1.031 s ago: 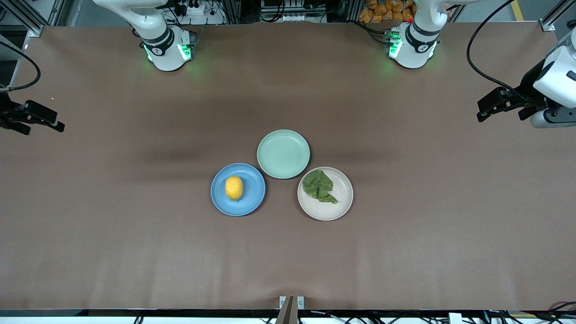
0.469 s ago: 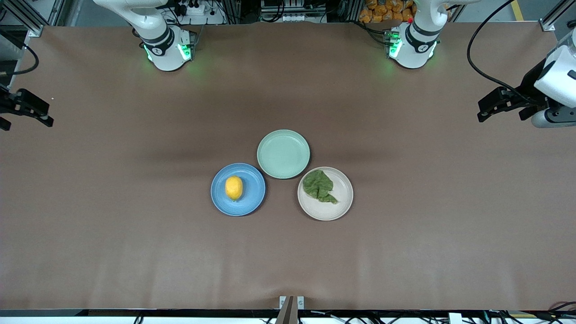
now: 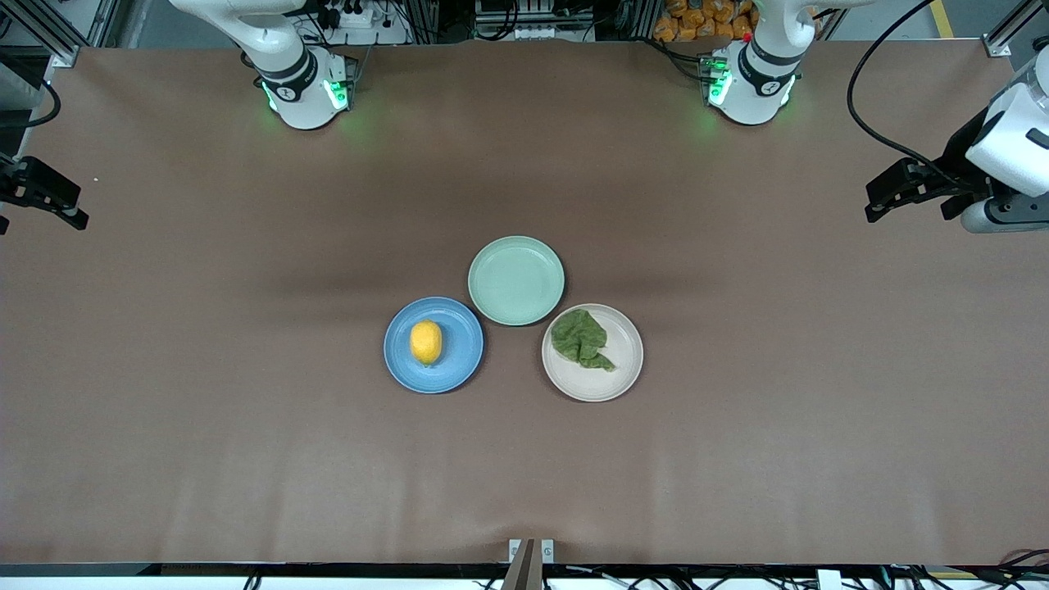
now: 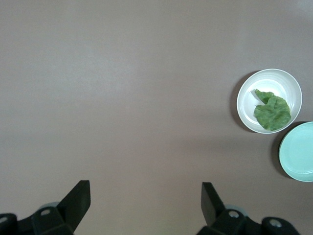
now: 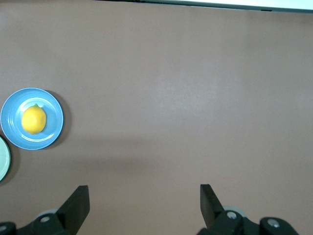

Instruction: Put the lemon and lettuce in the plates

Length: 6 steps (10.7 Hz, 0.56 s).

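Note:
The yellow lemon (image 3: 425,342) lies on the blue plate (image 3: 464,351); the right wrist view shows the lemon (image 5: 33,119) resting on that plate (image 5: 53,128). The dark green lettuce (image 3: 580,339) lies on the cream plate (image 3: 621,373), and the left wrist view shows the lettuce (image 4: 272,110) inside its plate (image 4: 246,98). My left gripper (image 3: 908,215) hovers open and empty over the left arm's end of the table, fingers (image 4: 78,200) wide apart. My right gripper (image 3: 43,221) hovers open and empty over the right arm's end, fingers (image 5: 78,203) spread.
A pale mint-green plate (image 3: 516,280) sits bare between the two other plates, farther from the front camera, nearly touching both. Brown table cover (image 3: 246,459) stretches all around the plates. Both arm bases (image 3: 303,90) stand along the table's edge.
My right gripper has drawn outward toward the right arm's end of the table, partly leaving the front view. My left gripper has shifted only slightly. Lemon, lettuce and plates have not moved.

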Available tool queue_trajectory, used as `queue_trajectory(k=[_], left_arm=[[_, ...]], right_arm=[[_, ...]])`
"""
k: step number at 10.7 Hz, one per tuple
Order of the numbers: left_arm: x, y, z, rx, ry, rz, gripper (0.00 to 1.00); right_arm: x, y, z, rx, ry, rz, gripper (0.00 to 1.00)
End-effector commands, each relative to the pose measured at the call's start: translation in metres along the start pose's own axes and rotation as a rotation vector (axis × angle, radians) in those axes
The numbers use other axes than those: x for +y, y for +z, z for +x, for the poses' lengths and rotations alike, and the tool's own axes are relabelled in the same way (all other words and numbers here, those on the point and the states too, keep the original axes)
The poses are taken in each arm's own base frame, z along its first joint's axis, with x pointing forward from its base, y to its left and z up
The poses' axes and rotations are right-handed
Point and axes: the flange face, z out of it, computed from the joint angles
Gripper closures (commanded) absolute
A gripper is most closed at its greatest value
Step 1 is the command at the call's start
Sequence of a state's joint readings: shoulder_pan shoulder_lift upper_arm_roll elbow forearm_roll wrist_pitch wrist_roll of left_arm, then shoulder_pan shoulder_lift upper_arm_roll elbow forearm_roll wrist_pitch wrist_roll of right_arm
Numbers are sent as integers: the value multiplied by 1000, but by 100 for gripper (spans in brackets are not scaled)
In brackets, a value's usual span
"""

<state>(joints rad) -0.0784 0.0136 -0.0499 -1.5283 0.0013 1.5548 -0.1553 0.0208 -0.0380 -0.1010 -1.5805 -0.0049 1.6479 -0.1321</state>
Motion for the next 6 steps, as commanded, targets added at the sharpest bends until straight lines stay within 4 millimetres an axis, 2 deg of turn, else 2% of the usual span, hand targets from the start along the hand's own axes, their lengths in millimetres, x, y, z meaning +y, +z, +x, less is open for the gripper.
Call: queue_trajectory(k=[1, 6], left_arm=[[-1, -4, 3, 6, 24, -17, 0], [-2, -4, 3, 6, 23, -17, 0]], right_arm=[[2, -2, 8, -25, 29, -19, 0], [5, -4, 7, -24, 88, -10, 0]])
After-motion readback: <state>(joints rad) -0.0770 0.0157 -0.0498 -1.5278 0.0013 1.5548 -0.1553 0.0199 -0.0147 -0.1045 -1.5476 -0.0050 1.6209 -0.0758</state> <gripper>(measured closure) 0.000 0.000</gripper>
